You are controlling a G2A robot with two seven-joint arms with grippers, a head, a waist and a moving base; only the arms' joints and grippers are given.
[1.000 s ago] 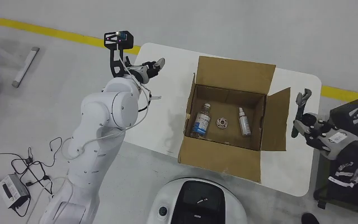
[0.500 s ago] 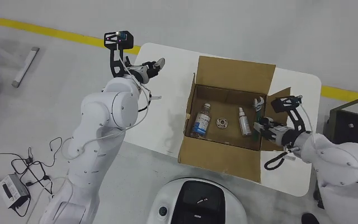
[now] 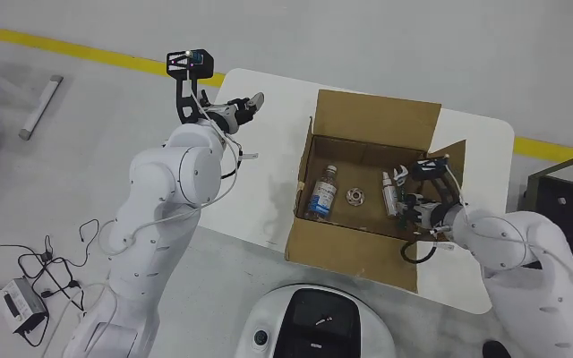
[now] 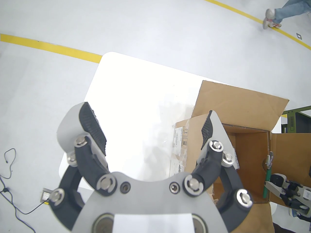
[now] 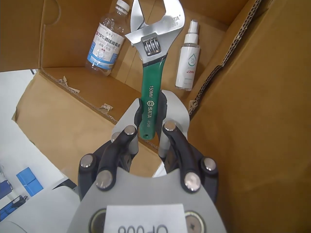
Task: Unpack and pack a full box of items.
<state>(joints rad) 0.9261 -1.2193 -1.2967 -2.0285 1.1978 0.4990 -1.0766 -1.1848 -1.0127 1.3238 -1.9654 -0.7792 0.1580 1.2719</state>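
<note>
The right gripper (image 5: 150,112) is clamped on the green handle of the wrench (image 5: 153,49). The wrench's steel head points down into the open box (image 3: 376,116). The box's right wall and flap stand close beside the fingers, and the open room lies toward the box's middle. Beneath the head lie a clear bottle (image 5: 107,47), a spray bottle (image 5: 188,59) and a small round part (image 3: 355,195), perhaps a tape roll. The left gripper (image 4: 149,122) hangs spread wide, holding nothing, over the table (image 4: 136,93) corner, well apart from the box.
</note>
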